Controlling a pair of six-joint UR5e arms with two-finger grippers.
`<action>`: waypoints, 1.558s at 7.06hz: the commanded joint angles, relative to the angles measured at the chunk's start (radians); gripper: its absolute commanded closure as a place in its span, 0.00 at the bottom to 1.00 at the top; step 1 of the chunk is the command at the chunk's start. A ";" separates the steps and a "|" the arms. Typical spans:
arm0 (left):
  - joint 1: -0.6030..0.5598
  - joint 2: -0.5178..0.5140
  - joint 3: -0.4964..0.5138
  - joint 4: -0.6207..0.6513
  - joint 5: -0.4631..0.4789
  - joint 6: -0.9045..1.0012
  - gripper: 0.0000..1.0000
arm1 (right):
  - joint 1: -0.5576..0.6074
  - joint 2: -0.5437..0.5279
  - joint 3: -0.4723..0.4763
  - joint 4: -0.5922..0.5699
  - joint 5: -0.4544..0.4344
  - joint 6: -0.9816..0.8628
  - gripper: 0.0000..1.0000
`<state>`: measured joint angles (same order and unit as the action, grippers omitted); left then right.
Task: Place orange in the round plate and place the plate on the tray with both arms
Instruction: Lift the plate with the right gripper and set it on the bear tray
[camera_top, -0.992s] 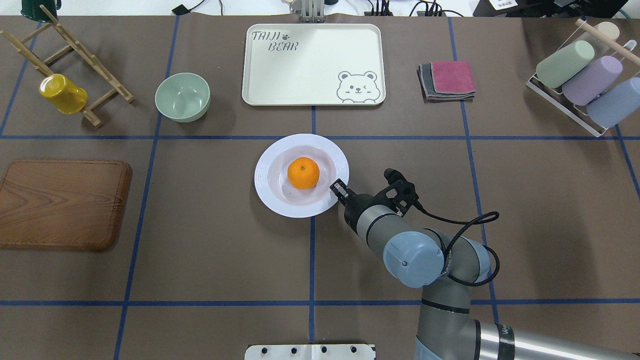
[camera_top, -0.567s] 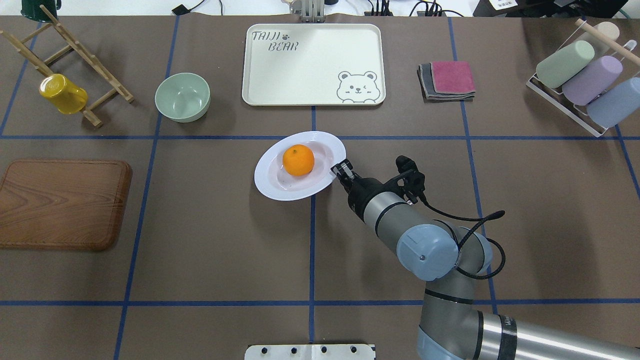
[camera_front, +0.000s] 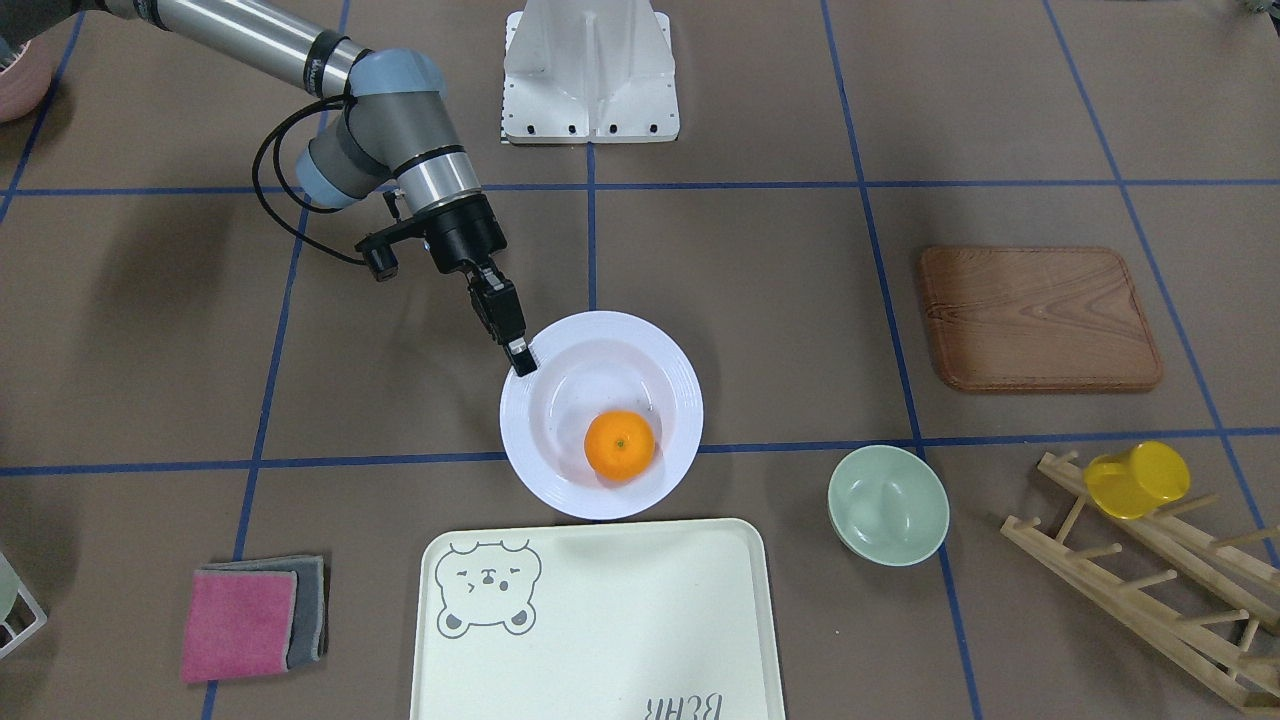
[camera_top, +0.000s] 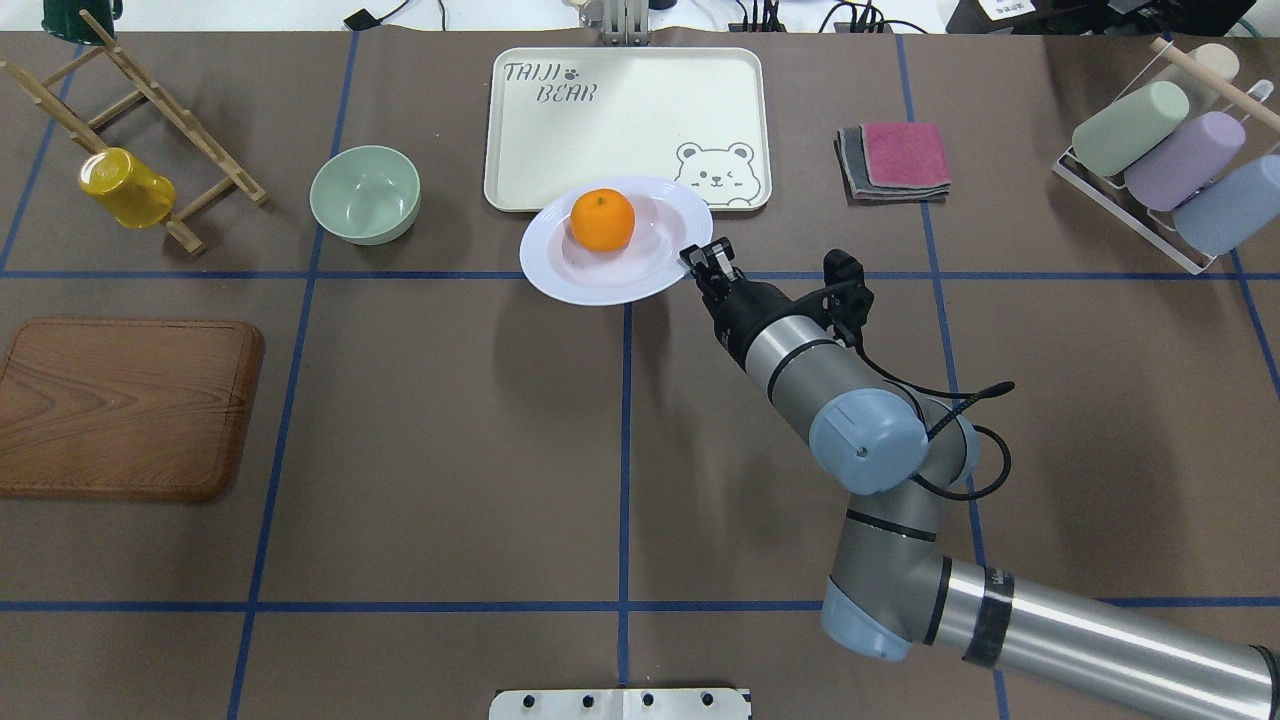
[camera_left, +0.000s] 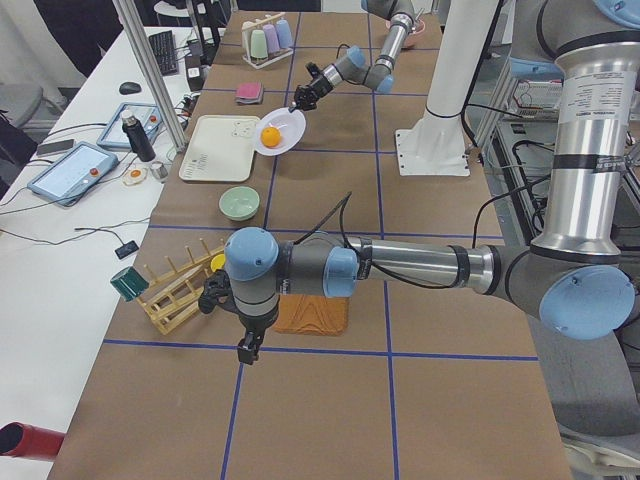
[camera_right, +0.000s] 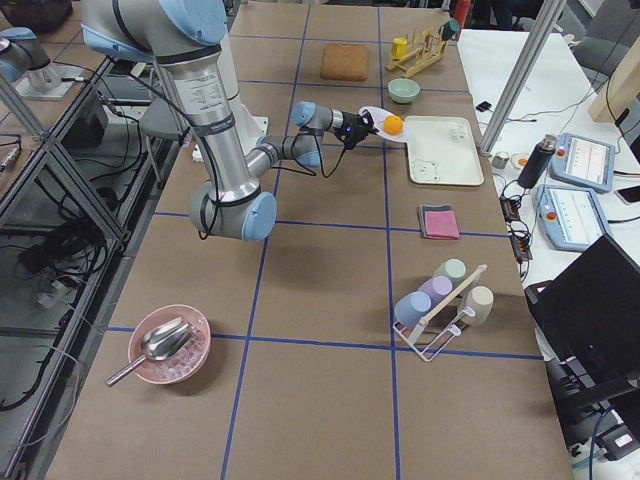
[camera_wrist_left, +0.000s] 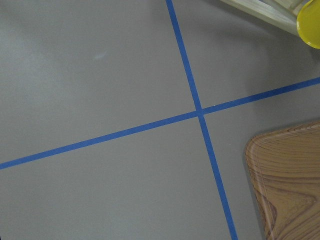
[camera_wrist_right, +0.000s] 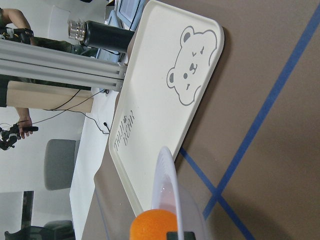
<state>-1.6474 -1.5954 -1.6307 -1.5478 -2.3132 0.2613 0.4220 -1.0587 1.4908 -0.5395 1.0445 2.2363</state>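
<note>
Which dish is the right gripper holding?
The white round plate carrying the orange; the right gripper pinches its rim. The pale green bowl sits apart, empty.

Bright, even light from above floods the table (camera_top: 400, 450), and the overhead view is sharp with clean colours. The right arm (camera_front: 400, 140) throws only a wide, faint shadow beside it. A soft shadow from the round plate (camera_front: 520, 440) falls on the brown table. In the right wrist view, the close orange (camera_wrist_right: 155, 225) and plate rim blur, and the room behind washes out white.
</note>
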 joint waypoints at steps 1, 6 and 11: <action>0.003 0.002 -0.009 0.002 0.000 -0.016 0.01 | 0.107 0.142 -0.194 0.021 0.026 0.055 1.00; 0.003 -0.003 -0.011 0.000 0.000 -0.034 0.01 | 0.181 0.396 -0.607 0.009 0.045 0.168 1.00; 0.003 0.031 -0.006 0.002 -0.015 -0.036 0.01 | 0.138 0.270 -0.245 -0.326 0.179 -0.204 0.00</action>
<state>-1.6444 -1.5805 -1.6385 -1.5468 -2.3166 0.2255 0.5580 -0.7502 1.1211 -0.7345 1.1439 2.1668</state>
